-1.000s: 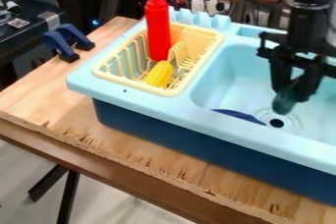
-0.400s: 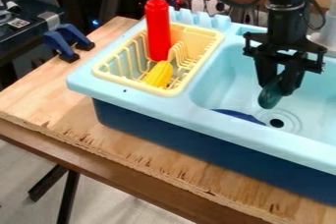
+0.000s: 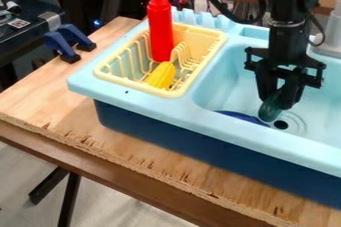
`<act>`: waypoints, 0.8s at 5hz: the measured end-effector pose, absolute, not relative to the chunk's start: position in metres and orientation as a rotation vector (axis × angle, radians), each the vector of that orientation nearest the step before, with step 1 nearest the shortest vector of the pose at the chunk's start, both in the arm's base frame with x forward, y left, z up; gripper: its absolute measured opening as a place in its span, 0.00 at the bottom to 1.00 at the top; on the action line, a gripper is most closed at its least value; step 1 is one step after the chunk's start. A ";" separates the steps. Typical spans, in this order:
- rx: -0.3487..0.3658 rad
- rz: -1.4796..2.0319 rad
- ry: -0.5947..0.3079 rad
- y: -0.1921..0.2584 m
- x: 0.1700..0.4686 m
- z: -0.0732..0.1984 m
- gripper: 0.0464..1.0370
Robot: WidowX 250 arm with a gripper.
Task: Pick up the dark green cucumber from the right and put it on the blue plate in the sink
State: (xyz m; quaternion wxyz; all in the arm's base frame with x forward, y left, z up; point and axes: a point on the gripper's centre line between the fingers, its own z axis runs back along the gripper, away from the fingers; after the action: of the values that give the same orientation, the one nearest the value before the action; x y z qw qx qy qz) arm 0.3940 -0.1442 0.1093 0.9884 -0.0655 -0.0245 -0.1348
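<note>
The black gripper [image 3: 278,102] hangs low inside the basin of the light blue toy sink [image 3: 216,79], shut on a dark green, rounded object [image 3: 269,108]. That object tilts downward close to the drain [image 3: 281,124], on its left side. A dark blue item [image 3: 244,117] lies at the basin's near left edge, just left of the held object. In the yellow dish rack [image 3: 214,36] left of the basin, a red bottle [image 3: 160,29] stands upright with a yellow corn-like piece [image 3: 161,75] in front of it.
The sink's blue front [image 3: 200,144] rises from a wooden tabletop [image 3: 40,102] with a rough near edge. Blue and black clamps [image 3: 63,44] sit at the table's left back. A grey faucet-like fixture stands on the sink's back rim at the right.
The gripper has shifted left and slightly lower with the green object in it. The drain, earlier beneath that object, now shows to its right.
</note>
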 end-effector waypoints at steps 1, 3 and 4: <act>-0.133 -0.272 -0.071 -0.140 0.399 0.108 0.48; -0.134 -0.276 -0.092 -0.139 0.403 0.109 0.98; -0.116 -0.277 -0.095 -0.140 0.402 0.107 0.97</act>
State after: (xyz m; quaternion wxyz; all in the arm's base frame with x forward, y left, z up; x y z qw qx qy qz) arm 0.4020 -0.1403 0.1074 0.9877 -0.0576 -0.0471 -0.1378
